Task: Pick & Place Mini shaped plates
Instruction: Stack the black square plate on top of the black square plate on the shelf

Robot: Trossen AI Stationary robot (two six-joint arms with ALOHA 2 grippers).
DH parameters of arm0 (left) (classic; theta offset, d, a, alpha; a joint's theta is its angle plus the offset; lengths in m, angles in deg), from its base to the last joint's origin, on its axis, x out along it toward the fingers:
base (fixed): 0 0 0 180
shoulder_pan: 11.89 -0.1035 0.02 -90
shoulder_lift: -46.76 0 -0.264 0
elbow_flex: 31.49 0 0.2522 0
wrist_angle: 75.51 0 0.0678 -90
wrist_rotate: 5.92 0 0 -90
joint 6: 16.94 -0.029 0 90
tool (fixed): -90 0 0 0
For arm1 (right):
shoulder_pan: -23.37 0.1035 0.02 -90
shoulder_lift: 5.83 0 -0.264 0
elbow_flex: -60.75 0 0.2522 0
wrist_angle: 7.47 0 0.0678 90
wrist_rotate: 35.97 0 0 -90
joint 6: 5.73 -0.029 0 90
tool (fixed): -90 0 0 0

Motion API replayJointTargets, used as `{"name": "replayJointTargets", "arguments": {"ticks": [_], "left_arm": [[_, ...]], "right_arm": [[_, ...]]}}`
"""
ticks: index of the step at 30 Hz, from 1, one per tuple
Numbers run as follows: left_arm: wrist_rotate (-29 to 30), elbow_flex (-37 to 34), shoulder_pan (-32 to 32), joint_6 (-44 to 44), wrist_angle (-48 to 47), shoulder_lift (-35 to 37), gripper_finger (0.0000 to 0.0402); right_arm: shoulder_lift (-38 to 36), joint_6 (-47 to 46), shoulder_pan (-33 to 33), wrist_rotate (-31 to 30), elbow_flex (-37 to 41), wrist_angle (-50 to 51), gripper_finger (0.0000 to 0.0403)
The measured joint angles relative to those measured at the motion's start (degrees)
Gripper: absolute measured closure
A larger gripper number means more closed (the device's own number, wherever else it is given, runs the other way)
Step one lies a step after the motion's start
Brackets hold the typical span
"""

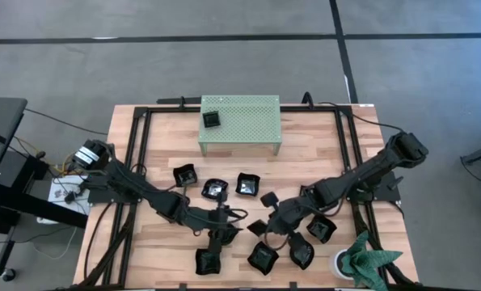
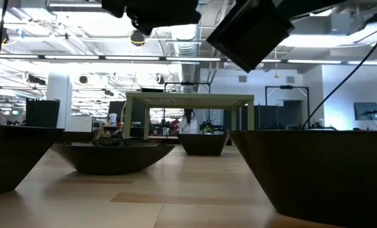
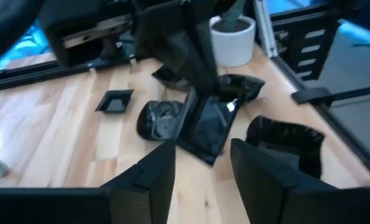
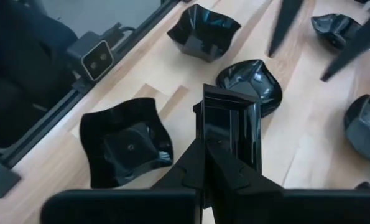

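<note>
Right wrist view: I see the right gripper [image 4: 217, 146] clamped on a square black plate [image 4: 231, 134], held on edge above the table [image 4: 166, 93]. Left wrist view: the left gripper [image 3: 200, 165] stands with its jaws apart, holding nothing. Other black plates [image 1: 214, 190] lie scattered mid-table; one plate [image 1: 213, 120] sits on the green stand [image 1: 248, 121].
</note>
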Motion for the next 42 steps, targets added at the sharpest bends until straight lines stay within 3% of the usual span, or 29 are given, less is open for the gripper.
{"name": "replayJointTargets", "arguments": {"ticks": [6, 14, 31, 42], "left_arm": [[-5.5, 0.0, -2.5, 2.7, 3.8, 0.0, 0.0235], [-9.9, 0.0, -3.5, 4.6, 3.5, 0.0, 0.026], [-8.9, 0.0, -3.5, 4.6, 3.5, 0.0, 0.0275], [-8.9, 0.0, -3.5, 4.4, 3.5, 0.0, 0.0275]], "right_arm": [[0.0, 0.0, -0.9, 0.0, 0.0, -1.5, 0.0402], [0.0, -0.2, -2.4, 0.0, 0.0, -2.5, 0.0402], [0.0, -0.2, -5.9, 1.9, 0.0, -7.4, 0.0402], [0.0, -0.1, -5.6, 6.6, 0.0, -7.2, 0.0401]]}}
